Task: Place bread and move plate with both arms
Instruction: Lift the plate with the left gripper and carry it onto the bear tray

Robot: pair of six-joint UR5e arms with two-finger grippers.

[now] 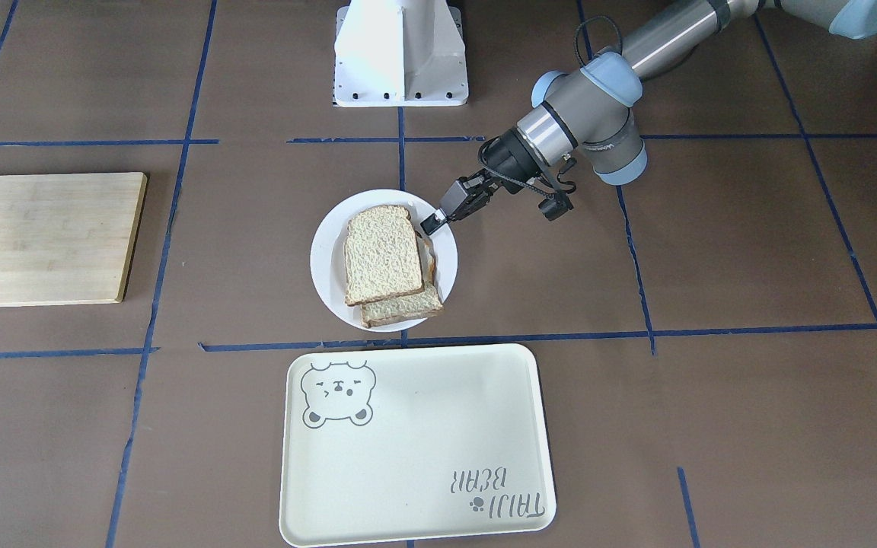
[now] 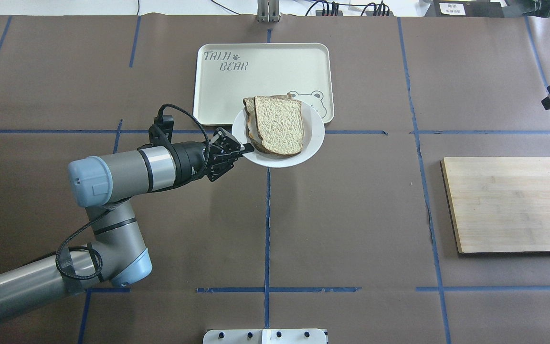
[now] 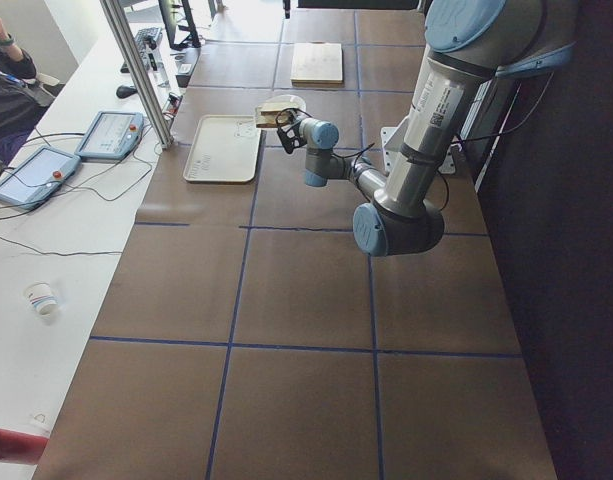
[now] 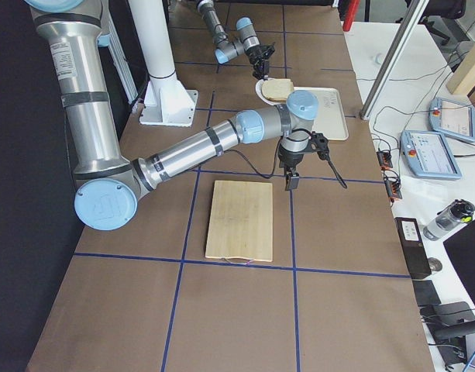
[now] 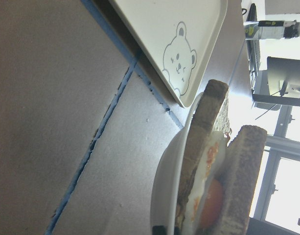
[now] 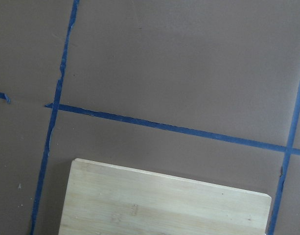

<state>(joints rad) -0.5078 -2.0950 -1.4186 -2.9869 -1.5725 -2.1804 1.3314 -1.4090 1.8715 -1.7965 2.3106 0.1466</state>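
1. Grip state. My left gripper [image 1: 433,222] is clenched on the rim of the plate [image 1: 330,259], on the side away from the tray [image 1: 416,449]. My right gripper [image 4: 290,180] is empty, but I cannot tell whether it is open or closed. It hangs well apart from the tray, near the cutting board [image 2: 511,203].

2. Load position. The bread [image 1: 381,255] lies on the plate, on top of a second slice [image 1: 408,308], and is offset from it. The plate sits just beside the tray's long edge, near the corner with the bear drawing. I judge it to be held well above the table.

3. Hazards.
- The plate is pinched at one point only, so it may sag or turn between the fingers. The far rim would then dip.
- A tilt or jerk may slide the bread off the slice below, because the egg [image 5: 212,196] between them gives little hold.
- A low carry may catch the plate on the tray's raised rim.

4. View differences.
- Only the left wrist view shows the egg, seen edge-on between the two slices. The front view and the overhead view show bread crusts alone.
- The overhead view shows the plate overlapping the tray's corner. The front view shows a clear gap between them.
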